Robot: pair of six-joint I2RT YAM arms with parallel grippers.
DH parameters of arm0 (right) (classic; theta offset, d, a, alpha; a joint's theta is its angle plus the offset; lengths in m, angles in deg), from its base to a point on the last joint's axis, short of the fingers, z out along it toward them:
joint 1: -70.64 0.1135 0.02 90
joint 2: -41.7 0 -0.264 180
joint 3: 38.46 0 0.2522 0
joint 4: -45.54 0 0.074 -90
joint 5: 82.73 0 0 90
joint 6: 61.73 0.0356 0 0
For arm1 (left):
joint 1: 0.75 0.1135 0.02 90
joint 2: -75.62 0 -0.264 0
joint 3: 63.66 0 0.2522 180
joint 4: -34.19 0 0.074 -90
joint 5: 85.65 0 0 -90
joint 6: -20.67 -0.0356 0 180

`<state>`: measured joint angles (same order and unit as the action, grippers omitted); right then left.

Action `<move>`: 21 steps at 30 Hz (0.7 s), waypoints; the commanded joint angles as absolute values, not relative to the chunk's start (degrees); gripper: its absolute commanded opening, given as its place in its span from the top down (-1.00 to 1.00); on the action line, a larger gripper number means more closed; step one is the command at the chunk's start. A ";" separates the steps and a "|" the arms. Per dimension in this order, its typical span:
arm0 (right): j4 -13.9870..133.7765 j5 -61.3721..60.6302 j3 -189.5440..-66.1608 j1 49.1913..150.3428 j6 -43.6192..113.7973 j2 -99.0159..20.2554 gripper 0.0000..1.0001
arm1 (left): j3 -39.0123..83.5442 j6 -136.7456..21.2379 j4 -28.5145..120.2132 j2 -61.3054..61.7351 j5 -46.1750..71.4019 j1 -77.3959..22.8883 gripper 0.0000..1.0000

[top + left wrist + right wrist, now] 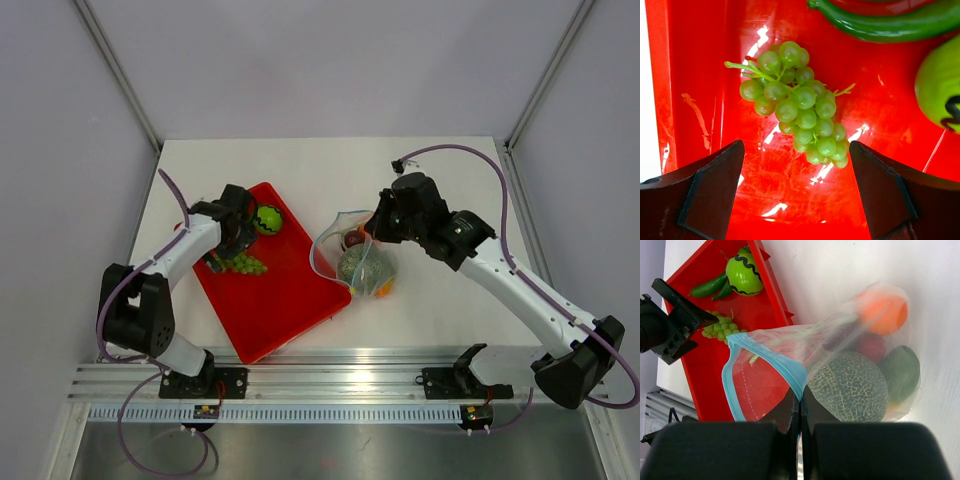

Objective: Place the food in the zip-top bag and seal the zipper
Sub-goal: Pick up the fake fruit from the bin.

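grape bunch [799, 107], stem pointing away from left end effector [796, 150]

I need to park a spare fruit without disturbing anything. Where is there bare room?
The near half of the red tray, below the grape bunch, is bare. So is the table strip beyond the tray and the zip-top bag. It is crowded at the tray's far end and in the gap between tray and bag.

A white counter [330, 165] fills the middle. Pale lilac-grey walls [330, 60] close it at 9, 12 and 3 o'clock. One metal post [115, 70] slants at 11 o'clock, a second post [550, 75] at 1 o'clock. A ribbed aluminium rail [330, 385] runs at 6 o'clock. The light is soft.
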<state>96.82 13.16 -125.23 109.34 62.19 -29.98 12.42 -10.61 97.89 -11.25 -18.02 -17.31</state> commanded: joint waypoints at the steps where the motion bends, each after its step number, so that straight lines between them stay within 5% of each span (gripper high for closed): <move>1: 93.49 11.40 -125.52 109.14 62.64 -28.61 1.00 | 14.34 -4.74 98.05 -12.35 -22.19 -17.63 -0.84; 8: 93.84 11.05 -125.43 109.14 62.64 -28.88 1.00 | 15.84 -1.40 96.73 -16.92 -24.39 -18.60 -0.96; 21: 96.04 11.67 -124.73 109.14 63.17 -27.30 1.00 | 14.17 0.45 92.78 -22.46 -24.30 -18.77 -0.68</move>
